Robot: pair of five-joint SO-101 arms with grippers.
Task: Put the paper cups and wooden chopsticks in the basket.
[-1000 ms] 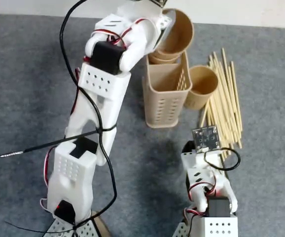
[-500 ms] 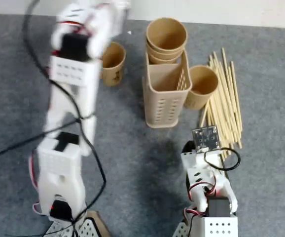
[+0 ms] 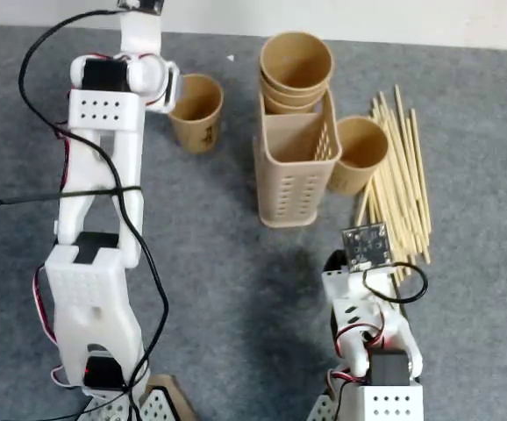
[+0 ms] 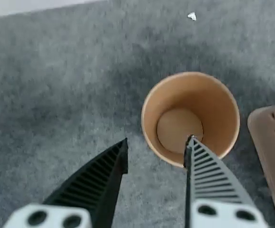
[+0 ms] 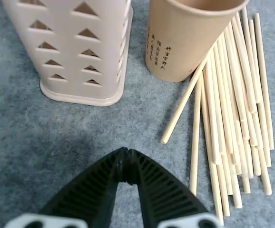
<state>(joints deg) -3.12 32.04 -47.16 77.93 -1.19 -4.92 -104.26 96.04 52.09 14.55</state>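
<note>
- Grey felt covers the surface [image 3: 236,281]. The far end of the left arm [image 3: 104,175] runs off the top edge of the high view, so its tip is hard to make out there.
- In the left wrist view, just a corner of the basket [image 4: 272,142] peeks in, with small holes in it.
- In the right wrist view, the upper part of the basket and the rim of the right cup [image 5: 185,38] are cut off.
- The left tool [image 4: 156,142] is partly open. One finger sits over the near rim of the left cup [image 4: 190,118]. I cannot tell if it touches.
- The left cup is brown paper. It stands upright, left of the basket and apart from it. Its round flat bottom shows.
- The tan basket stands upright in the middle. A stack of cups [image 3: 296,66] sits in its far part.
- The right cup stands just beside the basket's right side.
- The chopsticks [image 3: 403,175] are pale wood. They lie in a loose pile right of that cup.
- The right tool [image 5: 126,154] is pinched together, near the basket's near side.
</note>
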